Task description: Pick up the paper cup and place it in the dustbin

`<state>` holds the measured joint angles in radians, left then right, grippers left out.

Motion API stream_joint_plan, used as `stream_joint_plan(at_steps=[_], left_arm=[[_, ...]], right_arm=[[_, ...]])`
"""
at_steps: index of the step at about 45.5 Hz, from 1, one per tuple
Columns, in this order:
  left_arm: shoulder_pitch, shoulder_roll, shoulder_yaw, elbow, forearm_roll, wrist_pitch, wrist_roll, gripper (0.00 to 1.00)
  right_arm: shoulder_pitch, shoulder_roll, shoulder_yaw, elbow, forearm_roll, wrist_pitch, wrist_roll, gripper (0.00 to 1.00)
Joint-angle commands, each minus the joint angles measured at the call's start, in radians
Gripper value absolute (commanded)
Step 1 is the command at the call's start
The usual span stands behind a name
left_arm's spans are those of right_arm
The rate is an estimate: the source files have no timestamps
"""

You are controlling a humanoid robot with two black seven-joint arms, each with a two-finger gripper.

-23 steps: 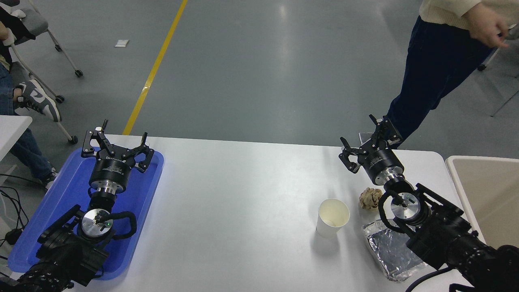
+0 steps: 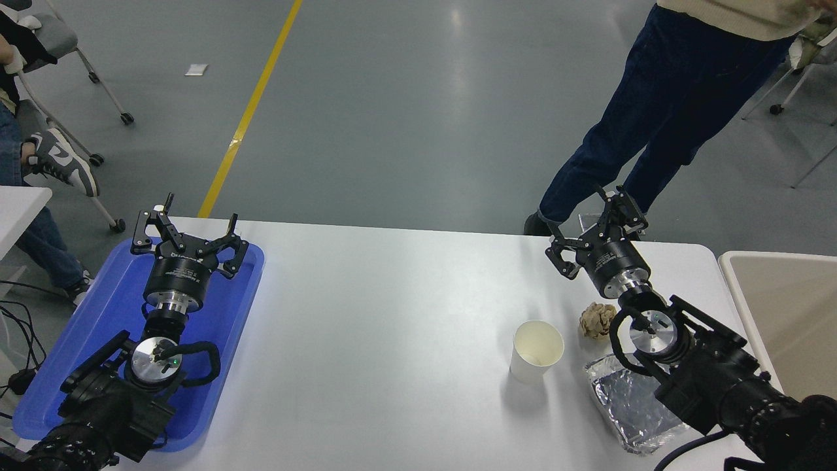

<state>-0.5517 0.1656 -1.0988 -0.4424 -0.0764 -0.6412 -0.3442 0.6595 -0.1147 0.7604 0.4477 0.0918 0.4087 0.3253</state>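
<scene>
The paper cup (image 2: 537, 350) stood upright on the white table (image 2: 392, 327), open mouth up, in the right half toward my side. Nothing touched it. Just to its right lay a crumpled tan paper ball (image 2: 596, 320), and nearer to me than that a crinkled silver foil tray (image 2: 624, 405), partly hidden under my right forearm. The cup was close to both but apart from them.

My right gripper (image 2: 592, 229) hung over the table's far right edge, beyond the cup and the paper ball and well clear of the cup. Its fingers were spread and held nothing. The dustbin (image 2: 771, 307) sat off the table's right end, its pale rim and beige inside showing at the picture's right edge, on the other side of my right arm from the cup.

My left gripper (image 2: 186, 232) was parked at the lower left over a blue tray (image 2: 104, 320), fingers splayed apart and empty.

Past the table's far side a person (image 2: 660, 111) in dark trousers stood on the grey floor, close behind my right gripper. At the far left a seated person's shoe (image 2: 62, 160) and a wheeled chair (image 2: 78, 59) showed.
</scene>
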Motion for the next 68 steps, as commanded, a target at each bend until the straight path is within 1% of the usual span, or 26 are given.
stream_joint_plan(at_steps=[1, 12, 20, 24, 28, 33, 39, 46, 50, 53, 54, 58, 68], left_arm=[[-0.001, 0.0, 0.0, 0.001, 0.0, 0.0, -0.001, 1.0], [-0.001, 0.0, 0.0, 0.001, 0.0, 0.0, -0.001, 1.0], [-0.001, 0.0, 0.0, 0.001, 0.0, 0.0, -0.001, 1.0], [-0.001, 0.0, -0.001, 0.001, 0.0, 0.0, 0.001, 1.0], [-0.001, 0.0, -0.001, -0.001, 0.0, 0.0, 0.001, 1.0], [-0.001, 0.0, -0.001, 0.001, 0.0, 0.002, 0.001, 1.0], [-0.001, 0.0, -0.001, -0.001, 0.0, 0.002, 0.001, 1.0], [-0.001, 0.0, -0.001, 0.001, 0.0, 0.002, 0.001, 1.0], [-0.001, 0.0, -0.001, 0.001, 0.0, 0.002, 0.001, 1.0], [-0.001, 0.0, 0.0, 0.001, 0.0, 0.002, 0.001, 1.0], [-0.001, 0.0, 0.0, 0.001, 0.0, 0.002, 0.001, 1.0], [-0.001, 0.0, 0.0, 0.001, 0.0, 0.002, 0.001, 1.0], [-0.001, 0.0, 0.0, 0.001, 0.0, 0.0, 0.001, 1.0]], right_arm=[[0.014, 0.004, -0.023, 0.002, -0.001, -0.002, 0.0, 1.0], [0.052, 0.004, -0.047, 0.009, -0.004, -0.005, -0.006, 1.0], [0.104, -0.026, -0.144, 0.012, -0.004, -0.01, -0.008, 1.0], [0.141, -0.071, -0.249, 0.045, -0.004, -0.022, -0.008, 1.0], [0.18, -0.129, -0.367, 0.104, -0.003, -0.066, -0.006, 1.0], [0.252, -0.23, -0.527, 0.207, 0.002, -0.113, -0.006, 1.0], [0.348, -0.342, -0.713, 0.301, 0.0, -0.12, -0.006, 1.0], [0.491, -0.407, -0.976, 0.371, -0.015, -0.116, -0.005, 1.0], [0.59, -0.424, -1.125, 0.42, -0.041, -0.116, -0.005, 1.0], [0.664, -0.425, -1.225, 0.454, -0.081, -0.116, -0.005, 1.0], [0.725, -0.427, -1.306, 0.483, -0.133, -0.116, -0.003, 1.0], [0.798, -0.425, -1.414, 0.525, -0.234, -0.114, -0.003, 1.0], [0.943, -0.425, -1.578, 0.638, -0.546, -0.111, -0.005, 1.0]])
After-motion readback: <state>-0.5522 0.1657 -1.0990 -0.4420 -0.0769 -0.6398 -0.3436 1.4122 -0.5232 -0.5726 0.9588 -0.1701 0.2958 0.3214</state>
